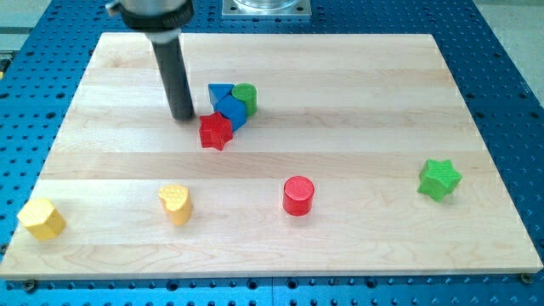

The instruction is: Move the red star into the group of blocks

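Red star (216, 131) lies flat touching blue block (231, 110), my tip (182, 116) just left.

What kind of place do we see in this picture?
Probably a robotics lab bench: a wooden board lies on a blue perforated table, with small blocks like the red star, and my tip beside it.

Robotics lab: wooden board (357, 93) on blue perforated bench (510, 76).

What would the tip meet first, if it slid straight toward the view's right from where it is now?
Probably the red star: my tip stands just left of it and slightly above, so it may only clip its upper edge, or touch the blue blocks behind instead.
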`<state>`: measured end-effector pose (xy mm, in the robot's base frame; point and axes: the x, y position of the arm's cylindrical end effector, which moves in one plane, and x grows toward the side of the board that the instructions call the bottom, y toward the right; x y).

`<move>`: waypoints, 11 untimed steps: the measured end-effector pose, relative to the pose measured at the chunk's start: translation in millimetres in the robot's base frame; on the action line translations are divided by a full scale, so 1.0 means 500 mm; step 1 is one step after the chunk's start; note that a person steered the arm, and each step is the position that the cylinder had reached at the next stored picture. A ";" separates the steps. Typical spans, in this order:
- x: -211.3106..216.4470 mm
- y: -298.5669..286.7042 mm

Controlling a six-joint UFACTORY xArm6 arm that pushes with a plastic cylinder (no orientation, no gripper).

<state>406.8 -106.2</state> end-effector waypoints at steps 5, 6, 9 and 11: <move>0.236 0.028; 0.184 0.141; 0.057 0.201; 0.041 0.267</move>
